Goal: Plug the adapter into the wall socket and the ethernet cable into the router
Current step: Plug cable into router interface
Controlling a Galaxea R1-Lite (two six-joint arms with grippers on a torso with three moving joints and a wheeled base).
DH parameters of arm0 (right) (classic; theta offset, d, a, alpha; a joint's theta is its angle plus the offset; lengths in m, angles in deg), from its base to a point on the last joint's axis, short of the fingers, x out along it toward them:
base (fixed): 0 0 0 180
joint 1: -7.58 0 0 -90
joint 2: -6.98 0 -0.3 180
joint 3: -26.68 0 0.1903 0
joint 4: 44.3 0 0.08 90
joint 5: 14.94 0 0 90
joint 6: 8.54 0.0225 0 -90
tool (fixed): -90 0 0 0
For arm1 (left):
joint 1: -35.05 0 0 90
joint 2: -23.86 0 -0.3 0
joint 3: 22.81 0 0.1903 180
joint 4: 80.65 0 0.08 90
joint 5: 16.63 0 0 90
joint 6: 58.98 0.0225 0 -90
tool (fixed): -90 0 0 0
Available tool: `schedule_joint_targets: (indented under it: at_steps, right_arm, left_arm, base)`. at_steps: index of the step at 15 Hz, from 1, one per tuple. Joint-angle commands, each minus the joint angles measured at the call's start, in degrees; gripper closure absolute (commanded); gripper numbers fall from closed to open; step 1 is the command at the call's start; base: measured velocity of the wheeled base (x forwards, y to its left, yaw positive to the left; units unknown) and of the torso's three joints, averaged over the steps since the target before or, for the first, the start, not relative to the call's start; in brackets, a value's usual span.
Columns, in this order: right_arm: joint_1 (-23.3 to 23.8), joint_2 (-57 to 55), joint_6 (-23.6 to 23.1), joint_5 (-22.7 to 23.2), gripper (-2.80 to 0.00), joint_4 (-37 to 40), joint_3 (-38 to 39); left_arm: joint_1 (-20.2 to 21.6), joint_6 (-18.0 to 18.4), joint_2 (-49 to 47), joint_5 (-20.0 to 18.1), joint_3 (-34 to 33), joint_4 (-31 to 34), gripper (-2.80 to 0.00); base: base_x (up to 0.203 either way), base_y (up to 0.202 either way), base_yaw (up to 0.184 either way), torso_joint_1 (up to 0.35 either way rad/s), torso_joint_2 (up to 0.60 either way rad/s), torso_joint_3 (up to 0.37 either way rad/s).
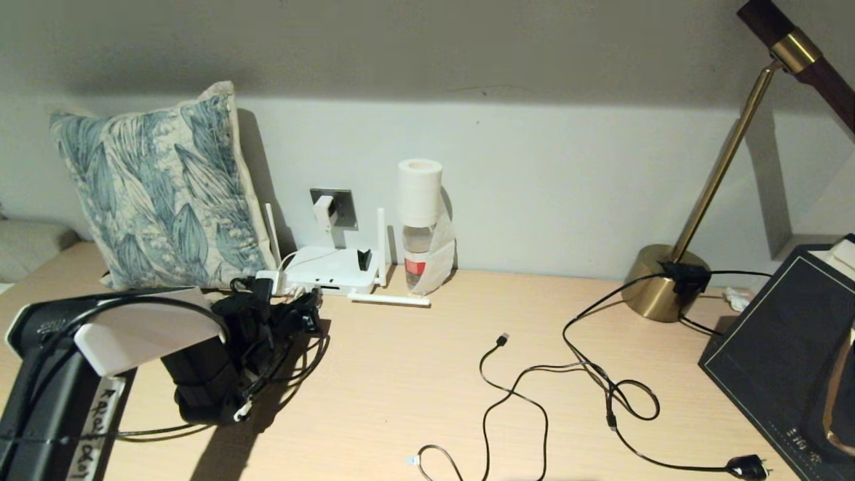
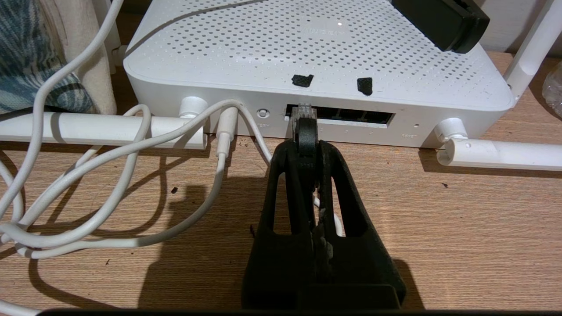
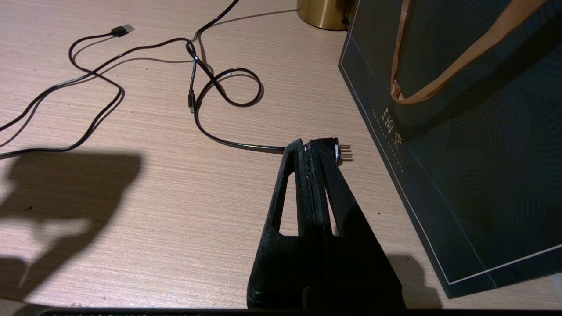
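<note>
White and perforated on top, the router (image 2: 307, 48) sits on the wooden tabletop (image 2: 439, 219) below the wall socket (image 1: 342, 207), where the adapter (image 1: 324, 211) is already plugged in; its port labels are too faint to read. The left pincer (image 2: 304, 139) is clamped on the ethernet cable (image 2: 306, 134), whose clear connector sits at the leftmost port. The right pincer (image 3: 312, 147) hangs closed and empty beside a dark gift bag (image 3: 461, 153) with small unreadable gold characters.

One router (image 1: 332, 269), one adapter (image 1: 324, 210), one wall socket (image 1: 342, 206), one pillow (image 1: 160, 190), one lamp (image 1: 674, 280), two pincers (image 2: 304, 131)
</note>
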Motion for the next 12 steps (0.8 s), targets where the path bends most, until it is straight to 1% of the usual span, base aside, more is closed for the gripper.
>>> schedule_joint_targets:
  at_steps: [1, 12]
  right_arm:
    - [-0.01, 0.0, -0.03, -0.08, 0.0, 0.11, 0.0]
    - [-0.01, -0.04, 0.02, -0.04, 0.0, 0.07, 0.0]
  left_arm:
    - [0.0, -0.03, -0.08, -0.02, -0.03, -0.6, 0.0]
    - [0.0, -0.03, 0.01, -0.02, -0.65, -0.6, 0.0]
  base:
    - [0.0, 0.0, 0.0, 0.0, 0.0, 0.0]
    - [0.0, 0.0, 0.0, 0.0, 0.0, 0.0]
